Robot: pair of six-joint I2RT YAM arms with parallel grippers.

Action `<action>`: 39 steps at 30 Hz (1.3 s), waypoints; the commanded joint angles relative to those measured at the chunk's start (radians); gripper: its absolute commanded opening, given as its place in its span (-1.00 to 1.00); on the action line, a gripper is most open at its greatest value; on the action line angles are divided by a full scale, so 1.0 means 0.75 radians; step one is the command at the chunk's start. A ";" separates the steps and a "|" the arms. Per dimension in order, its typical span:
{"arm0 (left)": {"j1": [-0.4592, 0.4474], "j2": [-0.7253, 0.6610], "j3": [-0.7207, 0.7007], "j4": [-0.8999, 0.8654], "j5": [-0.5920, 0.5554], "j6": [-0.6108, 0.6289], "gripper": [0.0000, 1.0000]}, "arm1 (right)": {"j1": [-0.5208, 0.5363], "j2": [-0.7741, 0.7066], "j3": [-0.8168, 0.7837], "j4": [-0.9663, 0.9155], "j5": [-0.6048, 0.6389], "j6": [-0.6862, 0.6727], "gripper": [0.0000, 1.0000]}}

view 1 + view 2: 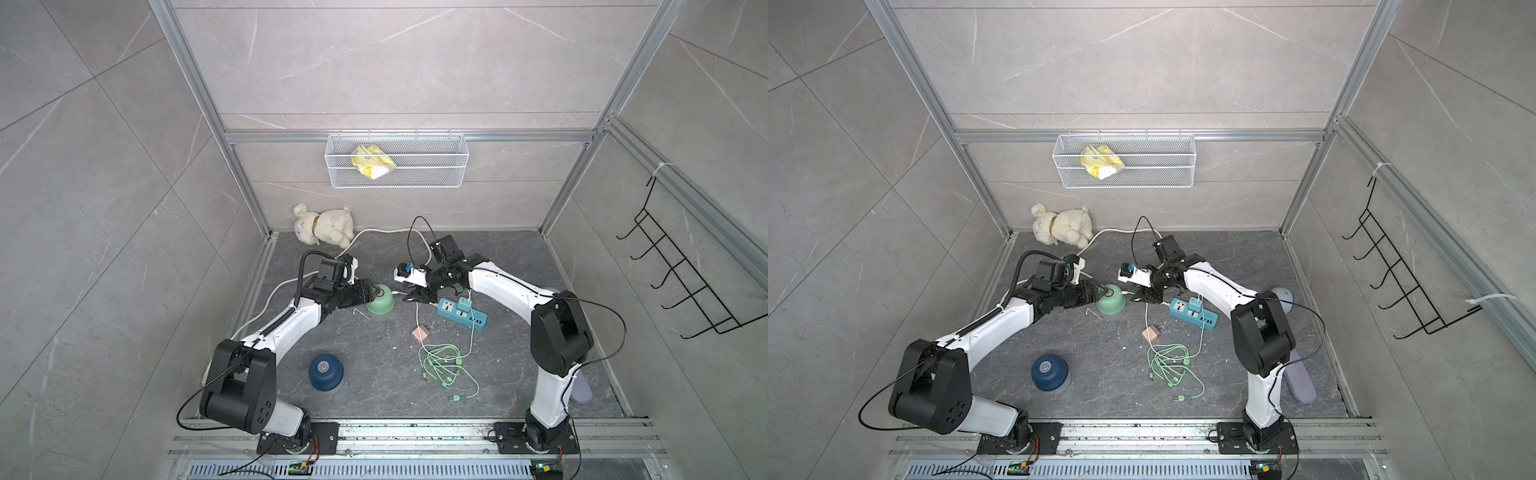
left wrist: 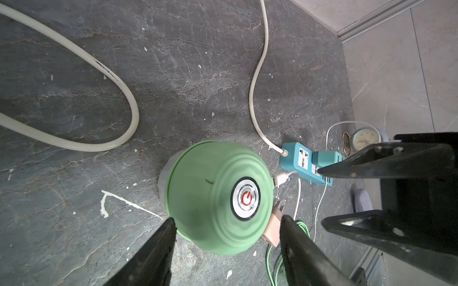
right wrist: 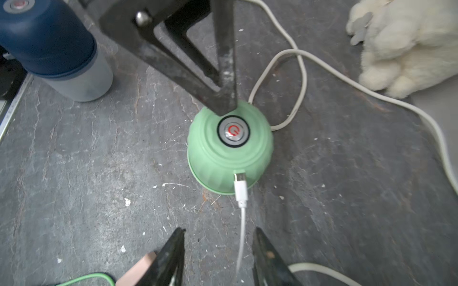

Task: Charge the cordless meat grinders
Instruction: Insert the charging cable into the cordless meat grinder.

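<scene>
Standing on its base, the mint grinder (image 3: 223,158) points its button (image 3: 233,131) upward.

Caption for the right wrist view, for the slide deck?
Right wrist view: white USB plug at the side of the mint green grinder, its cable trailing back through the open right hand.

You have bright, even, diffuse light in both top views, with only faint shadows on the floor (image 1: 382,374). Your wrist views bow strongly at the edges, and the green grinder (image 2: 213,198) looks smeared, perhaps motion blur.
</scene>
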 commanded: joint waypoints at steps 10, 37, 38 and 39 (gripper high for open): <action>0.004 0.061 0.073 -0.011 0.038 0.045 0.28 | 0.033 0.140 0.109 0.002 0.099 -0.084 -0.36; 0.003 0.099 0.111 -0.056 0.062 0.111 0.13 | -0.012 0.198 0.279 -0.170 0.031 -0.144 -0.36; 0.004 0.100 0.112 -0.060 0.061 0.114 0.13 | -0.012 0.204 0.289 -0.189 0.034 -0.154 -0.36; 0.003 0.100 0.115 -0.062 0.062 0.115 0.13 | -0.010 0.212 0.293 -0.198 0.040 -0.159 -0.36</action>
